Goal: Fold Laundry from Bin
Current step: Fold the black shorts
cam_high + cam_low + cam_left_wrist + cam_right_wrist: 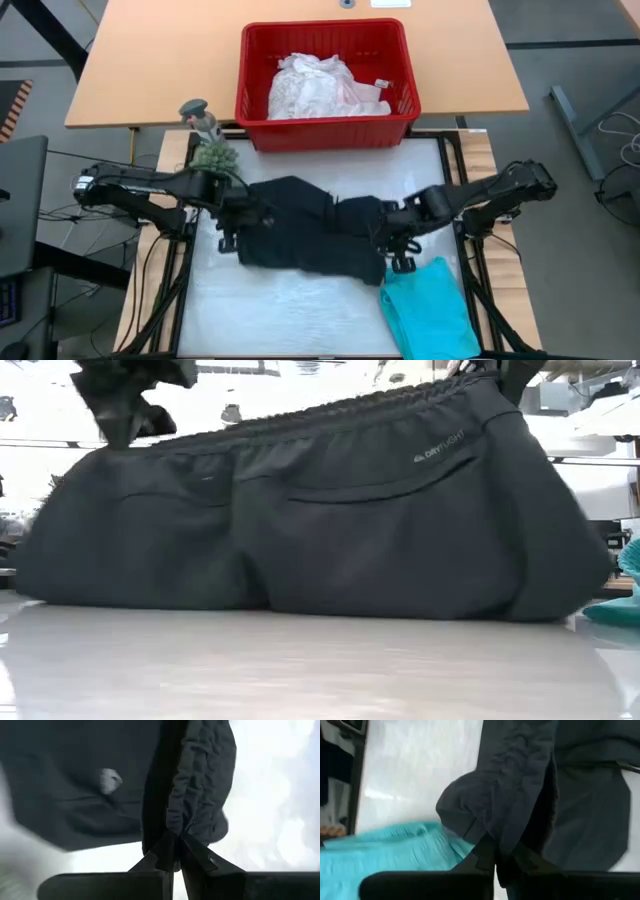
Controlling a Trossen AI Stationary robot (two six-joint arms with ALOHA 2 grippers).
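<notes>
Black garment (300,235), soft, gathered waistband | left gripper (172,842), right gripper (495,845): jaws pinching it

Small green plant (213,155), perhaps a figurine (199,117)

Black garment (305,235) mid-table between both grippers; teal garment (428,310) at near right corner; red bin (326,78) with white laundry (318,88) at far edge.

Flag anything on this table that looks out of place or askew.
One oddity: a small green plant with a grey-topped spray bottle stands at the white work surface's edge, close to the left gripper. The black fabric shorts hang evenly; nothing spilled.
</notes>
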